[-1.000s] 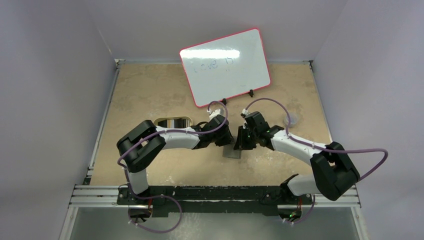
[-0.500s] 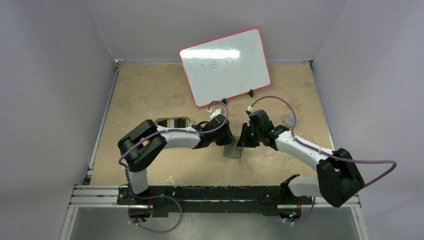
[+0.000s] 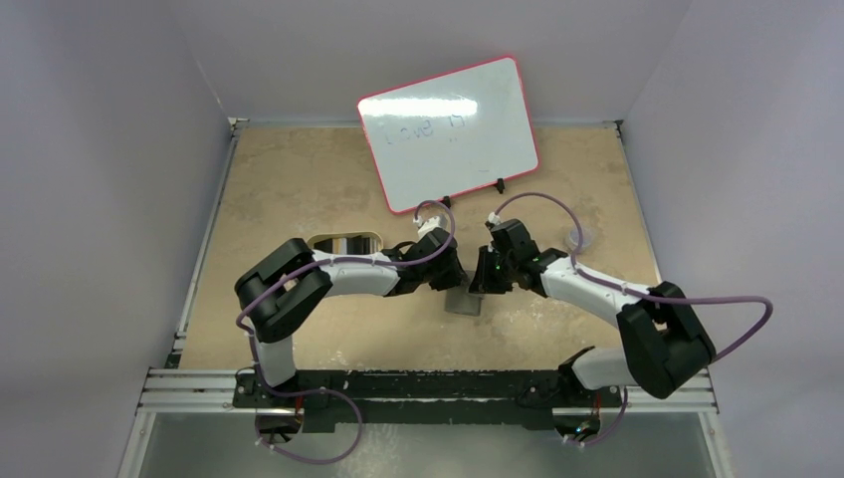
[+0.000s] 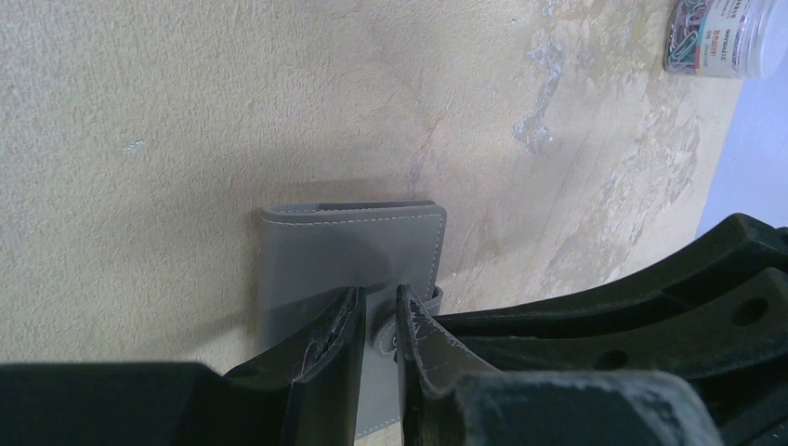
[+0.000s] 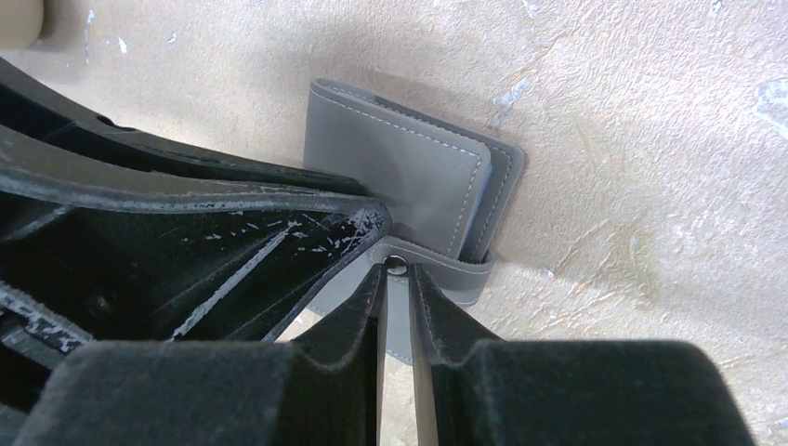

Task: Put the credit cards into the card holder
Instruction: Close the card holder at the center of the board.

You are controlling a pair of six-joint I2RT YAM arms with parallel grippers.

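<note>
The card holder (image 3: 464, 303) is a grey stitched wallet lying folded shut on the table between both arms. Its closing tab (image 5: 455, 269) wraps over the cover (image 5: 400, 167). My right gripper (image 5: 397, 271) has its fingertips pinched to a thin slit on the tab, either side of its snap. My left gripper (image 4: 379, 302) stands over the cover (image 4: 353, 246), its jaws a narrow gap apart. Its tips rest on the wallet beside the tab's rounded end (image 4: 383, 336), clamping nothing. In the top view the left gripper (image 3: 455, 282) and the right gripper (image 3: 478, 286) almost touch. The credit cards are hidden.
A red-rimmed whiteboard (image 3: 448, 134) stands propped at the back. A rounded tin (image 3: 345, 244) with dark contents lies just behind the left forearm. A clear jar of paper clips (image 4: 725, 37) sits to the right, also in the top view (image 3: 579, 237). Walls close the table sides.
The right arm's elbow swung out to the right and came back, while its gripper stayed at the wallet. The left arm and the wallet have not moved.
</note>
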